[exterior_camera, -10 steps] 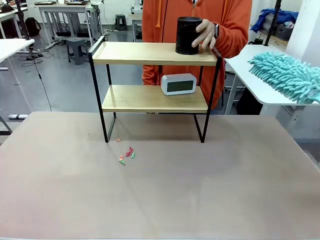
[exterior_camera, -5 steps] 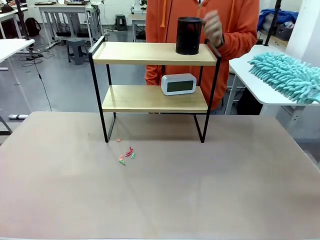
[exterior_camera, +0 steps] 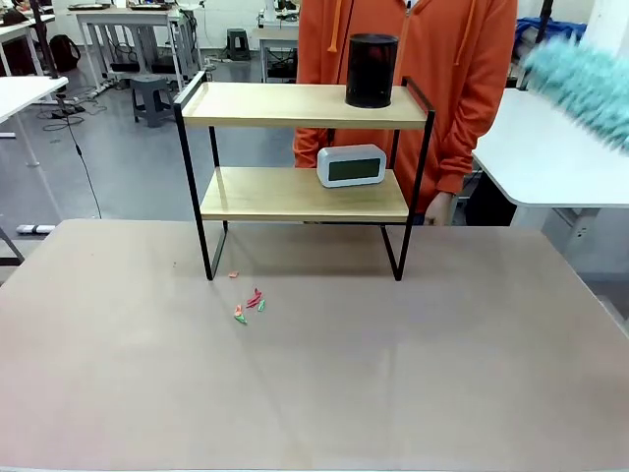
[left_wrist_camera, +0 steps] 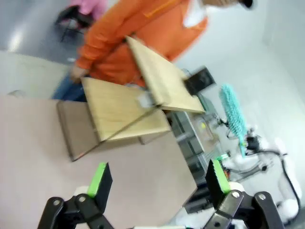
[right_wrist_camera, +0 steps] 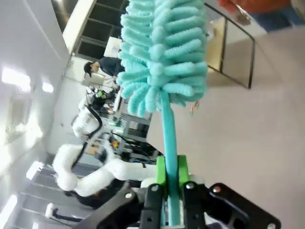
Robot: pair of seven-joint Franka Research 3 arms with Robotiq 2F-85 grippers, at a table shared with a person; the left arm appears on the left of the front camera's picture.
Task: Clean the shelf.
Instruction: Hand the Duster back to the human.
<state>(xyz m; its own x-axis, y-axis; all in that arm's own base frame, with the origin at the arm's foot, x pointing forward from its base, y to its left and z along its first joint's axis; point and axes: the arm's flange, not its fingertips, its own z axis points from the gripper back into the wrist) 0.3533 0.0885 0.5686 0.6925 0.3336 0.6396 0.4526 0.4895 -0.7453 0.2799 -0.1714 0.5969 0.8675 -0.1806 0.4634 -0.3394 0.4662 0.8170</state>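
1. Standing upright on its four black legs at the far middle of the desk (exterior_camera: 413, 374), the shelf (exterior_camera: 285, 105) runs its long axis left to right, with its open front facing the near side.
2. A black cylinder (exterior_camera: 372, 70) stands at the right of the top board. A white clock (exterior_camera: 351, 165) sits on the lower board beneath it, its display facing near and too dim to read.
3. Small red and green scraps (exterior_camera: 250, 305) lie on the desk, near the shelf's left front leg.
4. A person in orange (exterior_camera: 452, 69) stands behind the shelf.
5. The right hand (right_wrist_camera: 167, 191) is clamped on the handle of a turquoise duster (right_wrist_camera: 164, 52), which appears blurred at the far right.
6. The left hand (left_wrist_camera: 158, 177) is spread wide and holds nothing, well apart from the shelf.
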